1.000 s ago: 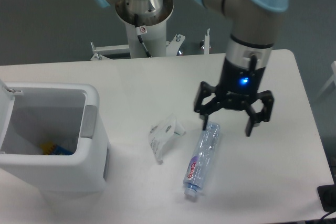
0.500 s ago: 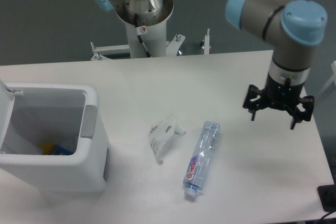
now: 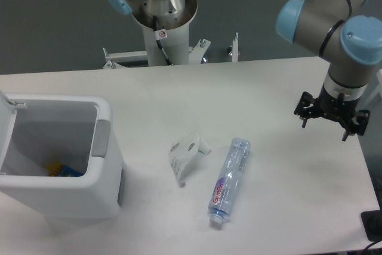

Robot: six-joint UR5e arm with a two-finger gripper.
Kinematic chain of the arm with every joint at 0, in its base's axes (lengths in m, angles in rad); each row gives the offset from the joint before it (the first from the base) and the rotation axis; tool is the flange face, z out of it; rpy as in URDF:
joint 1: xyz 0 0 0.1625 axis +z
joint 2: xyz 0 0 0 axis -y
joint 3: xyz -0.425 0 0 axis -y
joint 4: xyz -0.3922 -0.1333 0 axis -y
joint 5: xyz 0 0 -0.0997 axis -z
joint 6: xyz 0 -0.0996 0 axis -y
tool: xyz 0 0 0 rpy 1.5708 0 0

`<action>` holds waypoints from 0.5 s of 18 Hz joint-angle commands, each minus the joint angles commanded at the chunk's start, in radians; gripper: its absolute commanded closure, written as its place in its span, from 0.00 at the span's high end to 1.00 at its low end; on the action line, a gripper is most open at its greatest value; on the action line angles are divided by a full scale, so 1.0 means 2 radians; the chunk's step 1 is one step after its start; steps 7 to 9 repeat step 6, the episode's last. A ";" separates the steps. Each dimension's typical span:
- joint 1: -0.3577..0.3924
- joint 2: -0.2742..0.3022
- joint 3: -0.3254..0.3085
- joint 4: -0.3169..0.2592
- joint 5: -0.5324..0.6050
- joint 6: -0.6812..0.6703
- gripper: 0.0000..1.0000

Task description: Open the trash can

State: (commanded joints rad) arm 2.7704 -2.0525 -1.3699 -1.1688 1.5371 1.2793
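Camera view from above: the trash can (image 3: 57,165) stands at the left end of the white counter (image 3: 179,97), its lid swung up at the left edge so the bin is open, with a grey tab on its right wall and something blue and yellow lying inside. The gripper (image 3: 332,116) hangs over the counter's right edge, well apart from the bin, its jaws spread and holding nothing. Near the middle lie a crumpled clear wrapper (image 3: 187,151) and, just beside it, a plastic bottle (image 3: 229,180) on its side
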 joint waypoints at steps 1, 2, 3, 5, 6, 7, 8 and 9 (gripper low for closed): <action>0.000 -0.001 0.002 0.001 0.000 0.002 1.00; -0.002 -0.001 -0.003 0.005 0.001 0.007 1.00; -0.003 -0.002 -0.005 0.005 0.002 0.010 1.00; -0.004 -0.002 -0.007 0.006 0.020 0.016 1.00; -0.004 -0.002 -0.008 0.007 0.024 0.023 1.00; -0.004 -0.002 -0.008 0.007 0.024 0.023 1.00; -0.004 -0.002 -0.008 0.007 0.024 0.023 1.00; -0.004 -0.002 -0.008 0.007 0.024 0.023 1.00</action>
